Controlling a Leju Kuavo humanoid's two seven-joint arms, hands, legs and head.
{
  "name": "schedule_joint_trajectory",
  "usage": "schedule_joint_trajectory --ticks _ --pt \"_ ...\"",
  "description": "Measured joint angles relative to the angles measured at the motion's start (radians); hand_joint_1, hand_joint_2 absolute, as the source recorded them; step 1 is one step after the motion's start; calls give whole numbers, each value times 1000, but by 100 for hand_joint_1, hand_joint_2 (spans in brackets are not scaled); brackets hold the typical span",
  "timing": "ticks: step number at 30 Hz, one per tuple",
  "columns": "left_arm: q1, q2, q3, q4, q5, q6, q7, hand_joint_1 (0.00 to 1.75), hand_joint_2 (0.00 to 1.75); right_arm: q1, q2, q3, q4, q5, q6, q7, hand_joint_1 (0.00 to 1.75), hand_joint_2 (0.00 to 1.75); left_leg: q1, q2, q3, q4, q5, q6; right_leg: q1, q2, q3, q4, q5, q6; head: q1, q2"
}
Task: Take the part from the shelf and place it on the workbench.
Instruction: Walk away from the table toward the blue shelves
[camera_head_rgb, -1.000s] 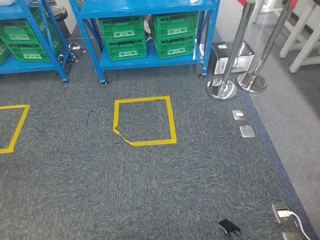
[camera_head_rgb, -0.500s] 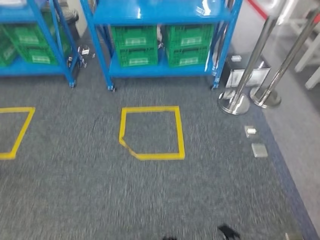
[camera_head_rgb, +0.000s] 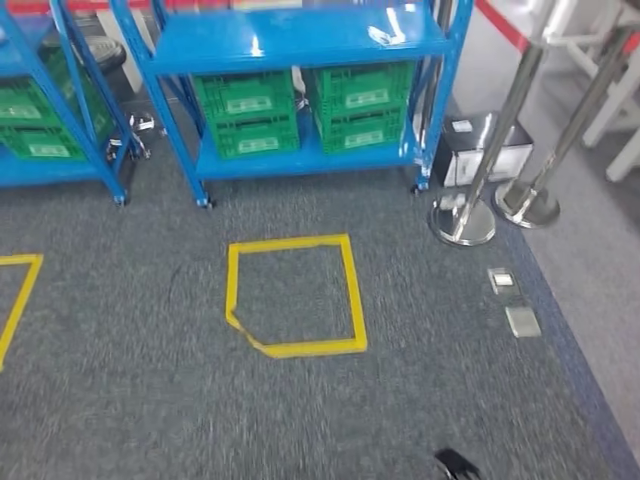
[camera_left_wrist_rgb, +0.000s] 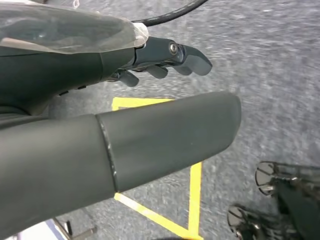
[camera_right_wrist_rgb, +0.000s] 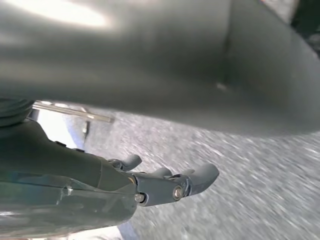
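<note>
Upper centre of head view, blue shelf (camera_head_rgb: 302, 40) seen with green crates (camera_head_rgb: 245, 115); part itself cannot be made out. Left hand (camera_left_wrist_rgb: 113, 125) and right hand (camera_right_wrist_rgb: 143, 185) hang empty, fingers loosely apart. Risk judged: stanchion base (camera_head_rgb: 462, 220) clipped on approach, yellow floor square (camera_head_rgb: 294, 295) overshot.

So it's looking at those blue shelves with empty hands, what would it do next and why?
Probably keep walking toward the blue shelf, stepping into the yellow taped square in front of it. The left robot hand and right robot hand hold nothing, fingers extended over carpet, and the green crates look too far ahead to reach.
</note>
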Motion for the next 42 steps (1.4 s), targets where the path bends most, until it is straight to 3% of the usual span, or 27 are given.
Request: schedule_joint_trajectory --ticks 1,3,4,6,7,8,10,11,12,15,16,18,20,21,23,24,25,26,28,29,30,32,35,36,39,40,42 --pt "-1 1 0 0 1 0 0 0 0 -3 1 0 0 0 0 -1 0 0 -7 1 11 -18 24 2 -2 2 16 -1 -3 6 0 0" --pt "-8 3 0 0 2 1 0 0 0 -7 1 0 1 -1 0 -3 0 0 -10 1 49 -46 5 7 -9 2 24 31 11 19 -1 0" --pt "-10 4 0 0 1 1 0 0 0 -9 1 0 1 -1 0 -3 0 0 -7 0 73 -58 -4 13 -9 0 5 79 30 23 -1 0" --pt "-12 6 0 1 0 1 0 0 0 -11 1 0 1 -2 1 -5 0 0 -2 0 124 -76 -28 22 -8 -3 -86 211 46 26 5 0" --pt "-12 6 0 1 0 1 0 0 0 -11 1 0 1 -2 1 -6 0 0 0 0 149 -82 -44 25 -7 -3 -138 269 29 27 6 0" --pt "-13 6 0 1 1 1 0 0 0 -11 1 0 1 -2 0 -7 0 0 1 -1 174 -88 -59 24 -8 -4 -186 306 -11 30 9 0" --pt "-12 4 0 1 6 2 0 0 0 -10 1 0 2 -2 -2 -9 0 0 3 -6 229 -96 -92 22 -7 -4 -250 304 -101 32 14 0" --pt "-11 2 0 1 8 3 0 0 0 -9 0 0 2 -2 -3 -10 0 0 4 -9 259 -100 -110 20 -5 -5 -270 270 -113 31 19 0" --pt "-11 0 0 1 11 5 -1 0 0 -8 0 0 2 -1 -4 -10 0 0 5 -11 287 -105 -130 18 -2 -5 -284 219 -76 27 23 0" --pt "-14 -7 0 1 16 8 -2 0 0 2 -2 0 6 -1 -4 -11 0 0 3 -18 347 -117 -185 8 9 1 -294 75 193 14 29 0" --pt "-16 -7 0 1 16 9 -2 0 0 2 -3 0 7 -1 -4 -11 0 0 3 -20 357 -124 -192 3 11 3 -289 59 239 12 28 0" --pt "-22 -6 0 1 15 9 -2 0 0 -5 -3 1 7 -1 -4 -13 0 0 4 -20 344 -94 -173 -6 9 4 -272 49 235 8 29 0" --pt "-25 -6 0 1 13 9 -3 0 0 -10 -3 1 6 -2 -4 -14 0 0 8 -10 271 29 -145 -19 6 2 -253 33 223 1 26 0" --pt "-26 -6 0 1 13 9 -4 0 0 -11 -3 1 6 -2 -4 -16 0 0 11 -5 221 103 -154 -27 4 1 -240 25 216 -2 23 0" --pt "-24 -7 0 1 13 9 -5 0 0 -11 -3 0 6 -4 -4 -19 0 0 21 0 132 203 -227 -42 3 0 -216 16 201 -4 18 0" --pt "-24 -7 0 1 13 9 -5 0 0 -11 -3 0 6 -5 -4 -21 0 0 27 1 101 220 -262 -47 3 1 -205 15 192 -4 17 0" --pt "-23 -7 0 1 13 9 -6 0 0 -11 -3 0 6 -8 -4 -21 0 0 32 1 82 211 -272 -52 2 1 -194 14 184 -3 15 0" --pt "-23 -8 0 1 13 9 -6 0 0 -11 -3 0 6 -12 -4 -22 0 0 36 2 77 175 -248 -54 1 2 -182 14 176 -2 12 0" --pt "-23 -8 0 1 14 9 -6 0 0 -11 -3 0 7 -19 -4 -22 0 0 41 3 94 50 -132 -55 -2 2 -162 14 164 4 8 0" --pt "-24 -8 0 1 14 9 -6 0 0 -11 -3 0 7 -21 -4 -22 0 0 39 4 104 -3 -90 -52 -3 3 -156 14 160 8 5 0" --pt "-25 -8 0 1 14 9 -6 0 0 -13 -3 0 7 -21 -4 -23 0 0 36 4 109 -36 -67 -47 -3 4 -154 13 157 13 4 0" --pt "-26 -8 0 1 14 9 -6 0 0 -14 -3 0 7 -23 -4 -23 0 0 28 5 109 -50 -60 -33 -5 7 -152 10 154 26 4 0" --pt "-25 -8 0 1 12 8 -6 0 0 -13 -3 0 6 -33 -4 -22 0 0 31 10 122 -69 -32 -15 -7 7 -154 28 135 43 7 0" --pt "-25 -9 0 1 11 8 -6 0 0 -13 -4 0 6 -37 -4 -22 0 0 34 14 127 -76 -28 -12 -6 4 -170 68 110 46 11 0" --pt "-25 -9 0 1 5 7 -6 0 0 -12 -4 0 6 -44 -4 -22 0 0 30 26 134 -81 -30 -6 -5 -1 -261 265 19 47 27 0" --pt "-25 -9 0 1 3 7 -6 0 0 -12 -4 0 7 -48 -4 -22 0 0 28 29 137 -81 -33 -4 -5 -2 -275 295 16 46 31 0" --pt "-25 -10 0 1 0 6 -6 0 0 -11 -5 0 7 -54 -4 -22 0 0 27 35 146 -83 -38 -6 -5 -7 -248 235 65 42 38 0"
